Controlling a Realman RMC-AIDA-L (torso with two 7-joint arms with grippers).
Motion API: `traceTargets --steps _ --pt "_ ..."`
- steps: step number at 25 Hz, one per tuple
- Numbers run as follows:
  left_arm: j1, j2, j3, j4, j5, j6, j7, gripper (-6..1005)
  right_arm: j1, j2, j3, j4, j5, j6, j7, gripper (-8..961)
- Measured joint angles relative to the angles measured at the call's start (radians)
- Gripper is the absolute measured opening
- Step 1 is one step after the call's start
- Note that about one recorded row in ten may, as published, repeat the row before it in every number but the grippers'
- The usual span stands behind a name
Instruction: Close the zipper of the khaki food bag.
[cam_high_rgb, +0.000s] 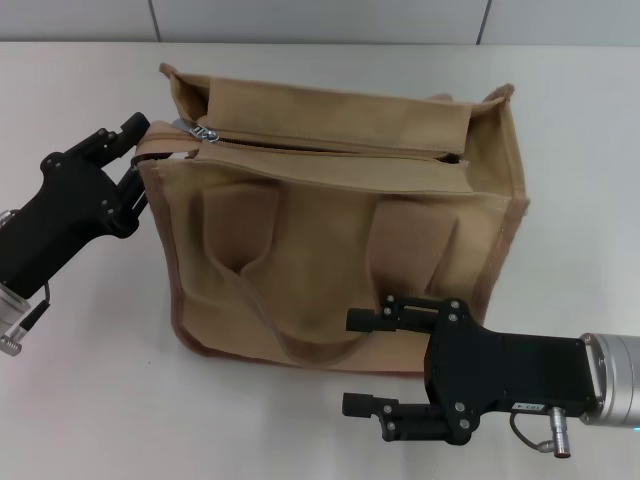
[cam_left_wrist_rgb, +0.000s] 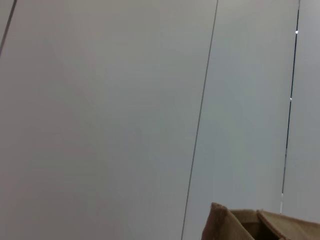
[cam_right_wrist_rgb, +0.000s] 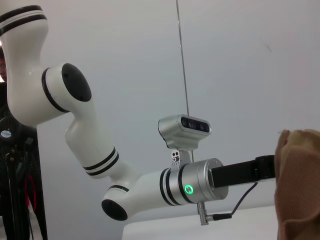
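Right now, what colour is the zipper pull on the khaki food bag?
Silver metal: the zipper pull on the khaki food bag, clearest in the head view.

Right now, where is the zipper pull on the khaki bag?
In the head view, the silver zipper pull sits at the left end of the khaki food bag top, right beside the left gripper.

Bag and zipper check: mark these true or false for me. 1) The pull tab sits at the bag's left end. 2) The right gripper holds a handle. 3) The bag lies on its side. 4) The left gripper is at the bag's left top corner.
1) True: the pull tab sits at the left end of the zipper.
2) False: the right gripper is open in front of the bag, gripping nothing.
3) False: it stands upright.
4) True: the left gripper is there.
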Motion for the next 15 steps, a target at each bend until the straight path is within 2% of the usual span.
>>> traceTargets --steps 10,13,15 --pt "0.002 0.0 0.0 -0.005 -0.002 0.001 0.021 221 0.003 0.0 0.0 0.0 0.006 0.006 0.0 720" --pt "-0.001 0.0 -0.001 -0.014 -0.005 0.015 0.01 26 0.001 0.0 0.0 0.0 0.009 -0.001 -0.006 720" --pt "-0.007 0.0 -0.001 -0.015 -0.013 0.035 -0.004 25 0.0 0.0 0.0 0.0 0.011 -0.018 -0.009 720"
